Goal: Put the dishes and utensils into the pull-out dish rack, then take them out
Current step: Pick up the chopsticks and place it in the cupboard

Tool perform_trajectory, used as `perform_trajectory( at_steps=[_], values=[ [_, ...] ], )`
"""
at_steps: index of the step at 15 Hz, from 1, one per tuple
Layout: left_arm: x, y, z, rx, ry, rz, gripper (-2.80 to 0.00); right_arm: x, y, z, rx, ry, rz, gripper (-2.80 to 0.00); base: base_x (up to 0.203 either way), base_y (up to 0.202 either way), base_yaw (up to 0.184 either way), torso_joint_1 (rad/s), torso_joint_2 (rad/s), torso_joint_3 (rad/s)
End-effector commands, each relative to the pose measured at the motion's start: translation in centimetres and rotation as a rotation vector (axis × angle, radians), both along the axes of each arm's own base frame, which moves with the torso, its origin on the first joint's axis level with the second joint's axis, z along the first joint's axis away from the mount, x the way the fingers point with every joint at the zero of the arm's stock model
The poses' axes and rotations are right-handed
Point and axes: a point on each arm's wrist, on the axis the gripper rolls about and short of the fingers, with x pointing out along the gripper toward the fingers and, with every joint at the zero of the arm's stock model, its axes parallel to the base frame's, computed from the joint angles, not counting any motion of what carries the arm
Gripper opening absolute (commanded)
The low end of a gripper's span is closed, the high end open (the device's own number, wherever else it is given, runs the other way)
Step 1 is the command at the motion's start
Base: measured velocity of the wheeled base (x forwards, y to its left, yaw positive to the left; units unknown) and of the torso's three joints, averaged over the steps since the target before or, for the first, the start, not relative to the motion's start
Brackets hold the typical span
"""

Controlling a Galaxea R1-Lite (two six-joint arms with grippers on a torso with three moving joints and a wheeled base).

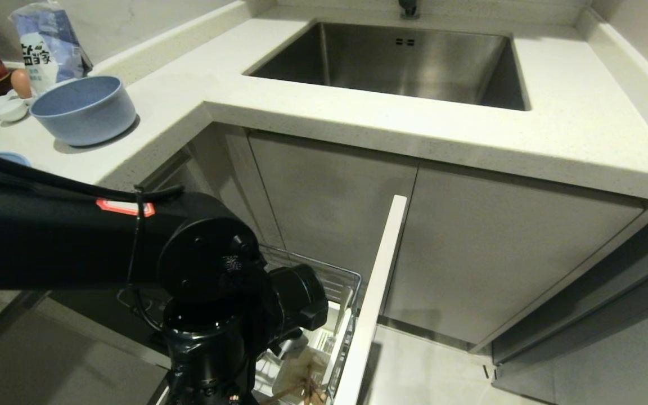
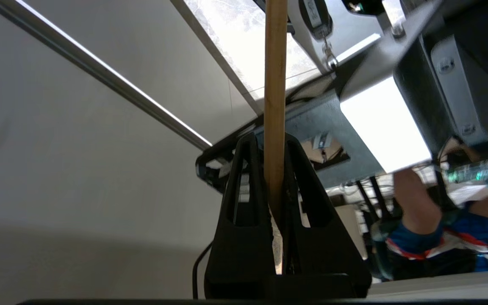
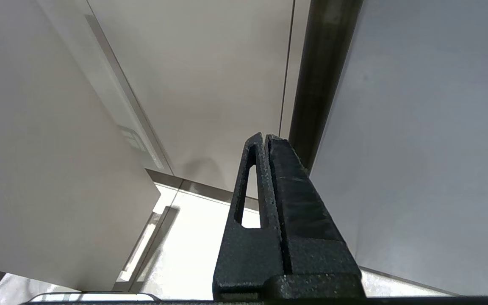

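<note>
Head view: the left arm point(image 1: 133, 270) reaches down over the pull-out dish rack point(image 1: 324, 315), which stands drawn out below the counter point(image 1: 358, 129), its pale front panel point(image 1: 377, 292) edge-on just right of the wire basket. The arm's bulk hides its own claw here. In the rack, just below the arm's wrist, lie pale dishes and some brownish sticks I cannot make out clearly. Up on the counter, well left of the sink point(image 1: 403, 56), sits the blue bowl point(image 1: 84, 109), with two small white saucers point(image 1: 3, 107), an egg, a bag and a jar beside it; that bowl is not in the rack.

Left wrist view: the left claw point(image 2: 274, 169) is nearly shut, its two black fingers point(image 2: 244, 199) pinching a wooden chopstick point(image 2: 275, 84). The stick's long axis runs out from between the fingers, at a steep angle to the claw, so its free end does not lead where the wrist points. A person's legs show in the background.

Right wrist view: the right claw point(image 3: 266, 140) is closed on nothing, parked beside plain cabinet panels, away from the rack.

I judge the left arm is the only one placed to work; whichever way the chopstick is headed, the stick must stay in line with the caddy slot.
</note>
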Motion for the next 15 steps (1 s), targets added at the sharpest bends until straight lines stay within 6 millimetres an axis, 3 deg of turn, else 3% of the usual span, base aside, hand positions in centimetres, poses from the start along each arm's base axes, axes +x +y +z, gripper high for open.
perform_trajectory(
  at_steps=[1, 6, 15],
  values=[
    [1.2, -0.3, -1.2, 0.032, 0.029, 0.02, -2.8, 0.2, 0.0, -0.7, 0.001, 0.025, 0.001, -2.8, 0.0, 0.0, 0.0, 0.0, 0.0, 0.0],
    [3.6, -0.4, -2.1, 0.012, 0.031, 0.047, -2.8, 0.2, 0.0, -0.7, 0.001, 0.025, 0.001, -2.8, 0.0, 0.0, 0.0, 0.0, 0.0, 0.0],
    [5.2, -2.0, -3.5, -0.02, 0.077, 0.062, -2.8, 0.2, 0.0, -0.7, 0.001, 0.025, 0.001, -2.8, 0.0, 0.0, 0.0, 0.0, 0.0, 0.0]
  ],
)
